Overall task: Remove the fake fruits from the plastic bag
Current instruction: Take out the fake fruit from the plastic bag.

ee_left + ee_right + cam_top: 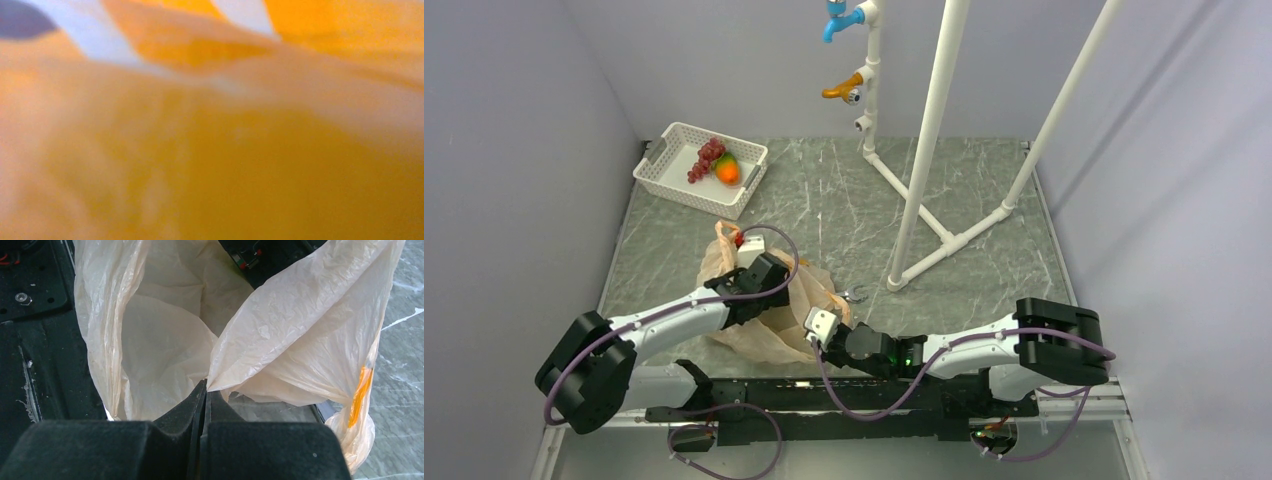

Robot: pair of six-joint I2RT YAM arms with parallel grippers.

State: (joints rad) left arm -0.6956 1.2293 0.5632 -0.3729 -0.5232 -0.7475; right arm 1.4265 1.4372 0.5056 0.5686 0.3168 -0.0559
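The plastic bag (774, 340) lies crumpled at the table's near edge, between the two arms. My left gripper (774, 285) is over the bag's mouth with its fingers hidden in the plastic. The left wrist view is filled by blurred orange plastic (250, 165), so neither its jaws nor any fruit show there. My right gripper (817, 330) is shut on the bag's edge (235, 365) and pinches the film at its fingertips (200, 392). The left gripper shows inside the bag's mouth from there. A grape bunch (706, 158) and an orange-green fruit (727, 171) lie in the white basket (652, 150).
A small red item (739, 238) lies by the bag's far handle. A small metal wrench (856, 293) lies just right of the bag. A white pipe frame (924, 160) with a blue tap (839, 20) and an orange tap (844, 88) stands at the back right.
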